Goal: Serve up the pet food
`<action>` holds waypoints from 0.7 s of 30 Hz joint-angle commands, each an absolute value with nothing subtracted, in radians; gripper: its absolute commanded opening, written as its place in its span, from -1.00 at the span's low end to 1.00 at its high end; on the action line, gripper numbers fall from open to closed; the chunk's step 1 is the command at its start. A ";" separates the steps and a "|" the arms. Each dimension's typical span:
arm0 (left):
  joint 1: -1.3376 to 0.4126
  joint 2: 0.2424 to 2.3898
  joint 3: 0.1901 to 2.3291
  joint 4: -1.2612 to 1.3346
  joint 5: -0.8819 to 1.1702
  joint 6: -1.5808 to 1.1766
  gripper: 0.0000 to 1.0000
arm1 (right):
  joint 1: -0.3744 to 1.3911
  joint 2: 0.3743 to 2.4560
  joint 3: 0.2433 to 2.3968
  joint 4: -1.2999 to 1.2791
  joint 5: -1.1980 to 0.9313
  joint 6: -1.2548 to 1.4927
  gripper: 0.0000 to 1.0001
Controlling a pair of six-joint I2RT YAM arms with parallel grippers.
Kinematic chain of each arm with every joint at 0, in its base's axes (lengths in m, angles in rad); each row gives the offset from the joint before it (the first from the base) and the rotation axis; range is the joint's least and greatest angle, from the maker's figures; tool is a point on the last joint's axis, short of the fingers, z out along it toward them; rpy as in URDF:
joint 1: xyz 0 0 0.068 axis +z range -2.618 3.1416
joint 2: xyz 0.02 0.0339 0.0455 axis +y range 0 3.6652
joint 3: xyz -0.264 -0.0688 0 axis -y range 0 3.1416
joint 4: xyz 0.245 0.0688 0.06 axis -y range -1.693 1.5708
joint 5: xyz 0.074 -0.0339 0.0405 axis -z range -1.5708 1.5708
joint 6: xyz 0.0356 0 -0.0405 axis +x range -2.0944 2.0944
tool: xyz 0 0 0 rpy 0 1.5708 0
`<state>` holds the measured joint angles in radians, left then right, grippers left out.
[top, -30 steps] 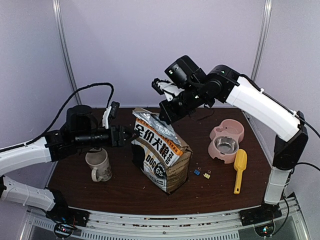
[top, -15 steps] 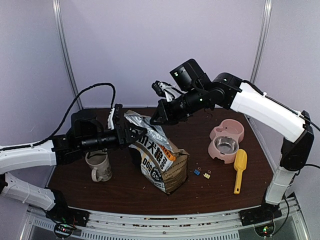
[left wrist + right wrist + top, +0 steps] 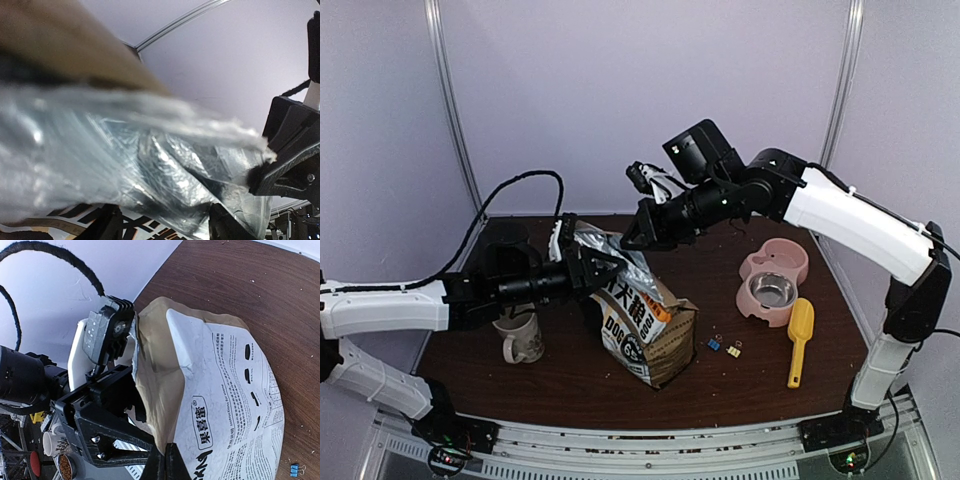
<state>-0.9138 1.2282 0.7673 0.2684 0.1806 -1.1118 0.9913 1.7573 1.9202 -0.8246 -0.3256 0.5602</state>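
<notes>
The brown paper dog food bag (image 3: 645,320) stands mid-table with its foil-lined mouth pulled open. My right gripper (image 3: 628,240) is shut on the far edge of the mouth; in the right wrist view its fingertips (image 3: 166,450) pinch the paper lip of the bag (image 3: 220,390). My left gripper (image 3: 610,272) is at the near-left edge of the mouth. Its fingers (image 3: 107,225) stand apart, with the crumpled foil lining (image 3: 165,165) across the gap. Pet food inside the bag is hidden. Reddish-brown pellets (image 3: 64,468) show in a mug's mouth.
A white mug (image 3: 520,340) stands under my left arm. A pink double pet bowl (image 3: 772,283) with a steel insert is at the right, with a yellow scoop (image 3: 799,340) beside it. Two small binder clips (image 3: 723,347) lie right of the bag.
My left arm has reached right to the bag's mouth. The right gripper has moved slightly left and down with the lip, and the bag's top has opened wider.
</notes>
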 commanded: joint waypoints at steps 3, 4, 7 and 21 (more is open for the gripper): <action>-0.925 1.218 0.786 0.405 0.161 -1.125 0.14 | 1.008 1.657 1.922 -0.664 -0.379 0.579 -1.00; -0.925 1.213 0.785 0.408 0.154 -1.124 0.12 | 1.008 1.657 1.922 -0.664 -0.378 0.579 -1.00; -0.925 1.203 0.781 0.410 0.137 -1.127 0.04 | 1.008 1.655 1.923 -0.661 -0.372 0.580 -1.00; -0.922 1.199 0.806 0.381 0.112 -1.140 -0.97 | 1.009 1.647 1.913 -0.695 -0.289 0.558 -1.00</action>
